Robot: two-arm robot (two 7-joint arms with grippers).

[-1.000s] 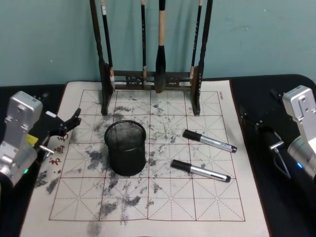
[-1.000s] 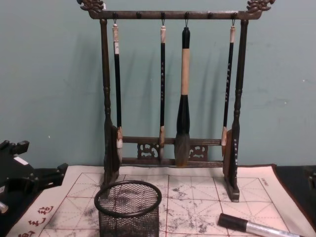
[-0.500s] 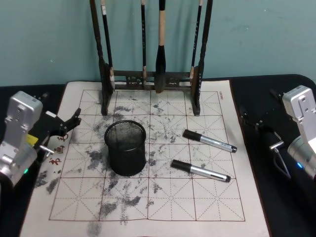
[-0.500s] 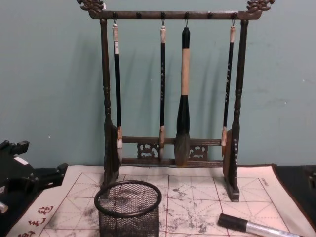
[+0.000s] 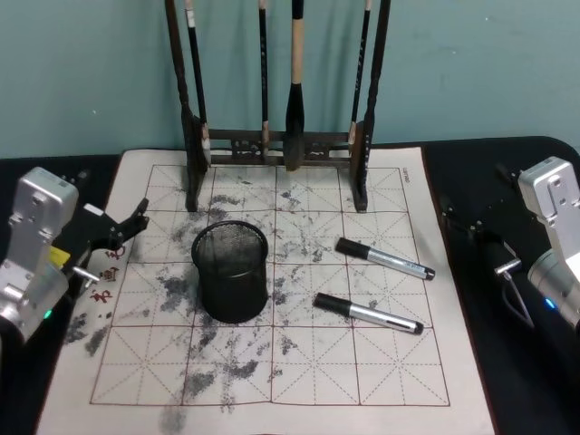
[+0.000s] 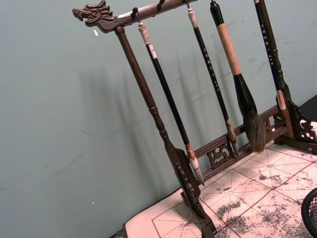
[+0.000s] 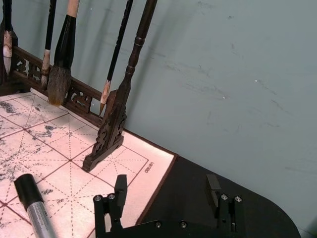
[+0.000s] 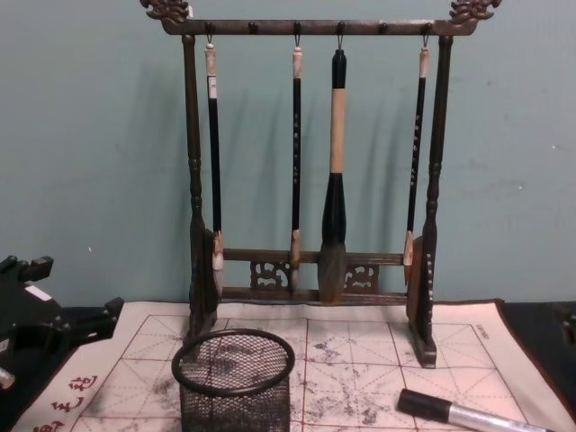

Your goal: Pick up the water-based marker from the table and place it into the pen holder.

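Right gripper (image 7: 167,191) sits just off the right edge of the mat (image 5: 317,372), over the black desk (image 5: 526,163), fingers spread wide with nothing in them. Left gripper (image 5: 125,231) is at the mat's left edge, apart and empty too. Far marker (image 5: 385,259) and near marker (image 5: 367,314) both lie flat on the mat, right of the upright pen holder (image 5: 231,290), with the brush rack (image 5: 276,145) behind.

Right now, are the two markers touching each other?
Apart. The head view shows a strip of mat between the farther marker and the nearer marker.
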